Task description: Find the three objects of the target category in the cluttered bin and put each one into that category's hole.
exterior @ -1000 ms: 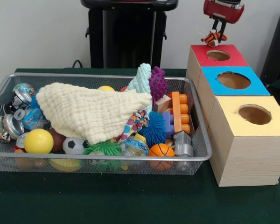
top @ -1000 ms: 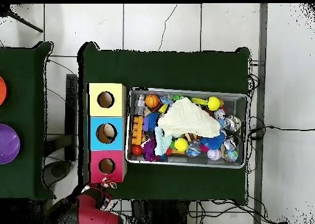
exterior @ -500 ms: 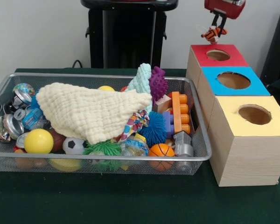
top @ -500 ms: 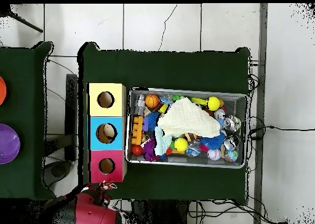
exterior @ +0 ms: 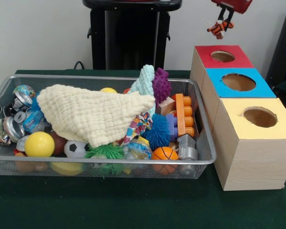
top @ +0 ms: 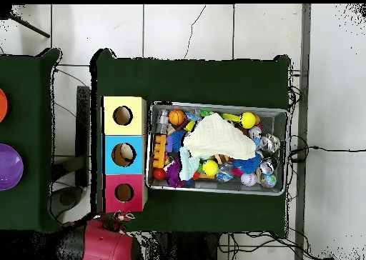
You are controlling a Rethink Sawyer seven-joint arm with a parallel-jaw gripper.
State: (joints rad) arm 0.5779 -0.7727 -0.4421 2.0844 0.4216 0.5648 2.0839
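Wire-mesh metal bin (exterior: 105, 164), waffle-weave cloth (exterior: 93, 114), matt wood boxes (exterior: 250, 164).

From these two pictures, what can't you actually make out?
- The end effector, front view: its upper part is cut off by the top edge.
- The orange striped thing it holds: too small to identify.
- What lies under the cream cloth in the bin: covered in both views.
- Inside the hole: too dark to see.
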